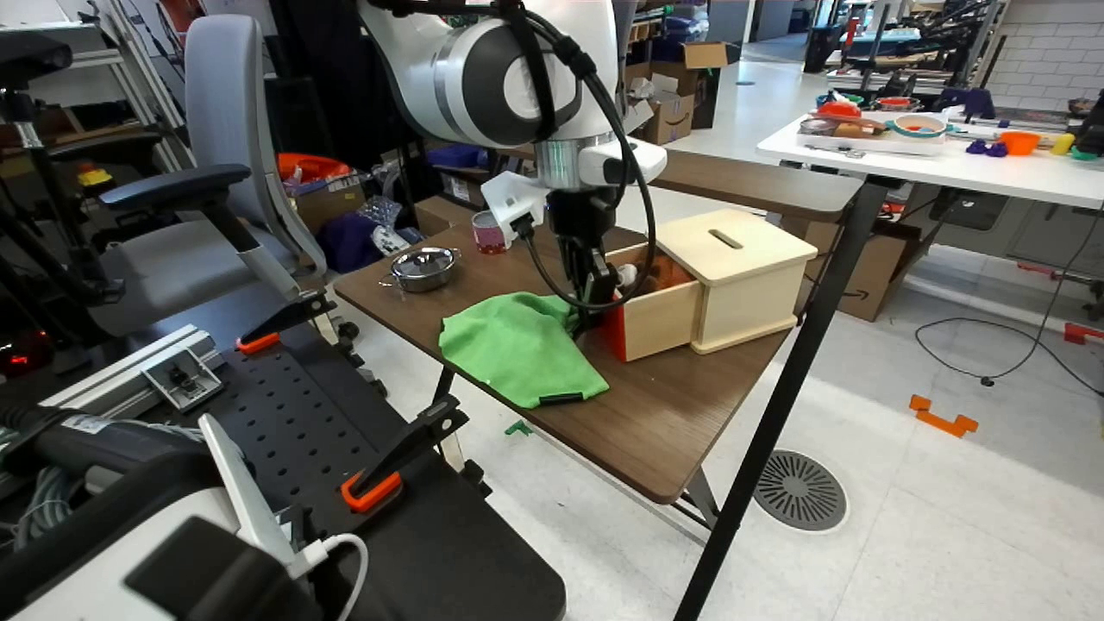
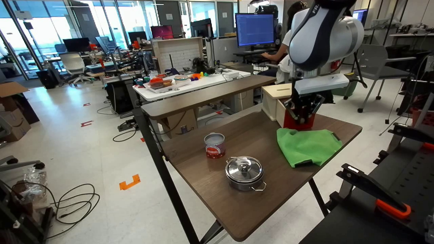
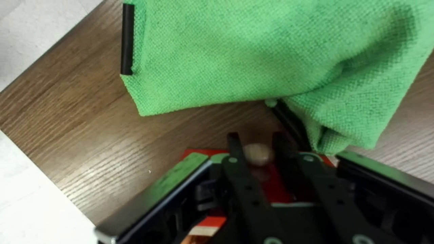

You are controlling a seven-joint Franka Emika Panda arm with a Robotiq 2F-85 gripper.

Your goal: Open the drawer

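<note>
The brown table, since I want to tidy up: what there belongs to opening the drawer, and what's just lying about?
For the job: wooden box; red-fronted drawer; knob; gripper.

Just lying about: green cloth; lidded metal pot; red-labelled container.

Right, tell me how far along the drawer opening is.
Done: the drawer stands well out of the box, its inside showing. In hand: the claw is opening around the knob. Left: perhaps a slightly longer pull, since the drawer's far end is hidden in the box. The green cloth lying just ahead of it might get in the way.
</note>
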